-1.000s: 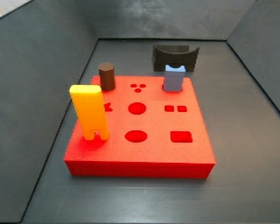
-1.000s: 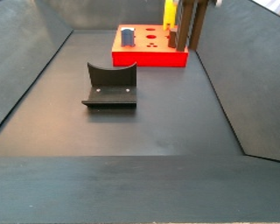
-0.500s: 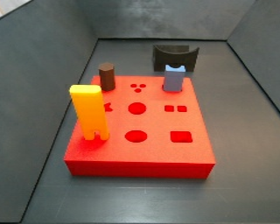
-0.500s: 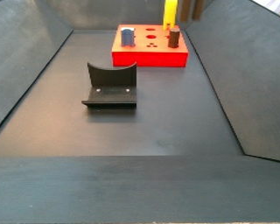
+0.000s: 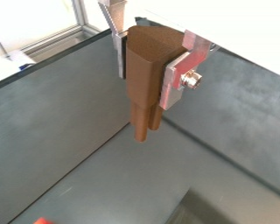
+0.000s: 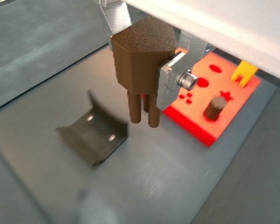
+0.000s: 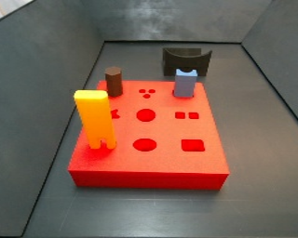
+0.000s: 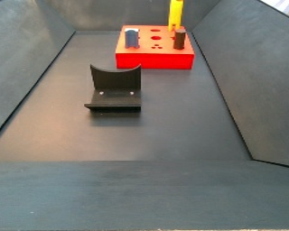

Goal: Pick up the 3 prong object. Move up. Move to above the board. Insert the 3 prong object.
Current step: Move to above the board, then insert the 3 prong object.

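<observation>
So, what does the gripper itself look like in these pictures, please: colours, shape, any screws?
Only the wrist views show the gripper; neither side view does. Its fingers are flat silver metal plates, thin and straight-edged. One plate carries a round silver screw head on its outer face. A white housing sits above them. No cables or markings are visible.

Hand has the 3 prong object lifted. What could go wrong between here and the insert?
1. The hand holds the 3 prong object high, out of both side views, away from the board; approach relies on wrist views only.
2. The three small holes sit between the brown cylinder and the blue peg; a sideways error may clip either.
3. The prongs must match the hole pattern; slight rotation in the grasp could jam them.
</observation>
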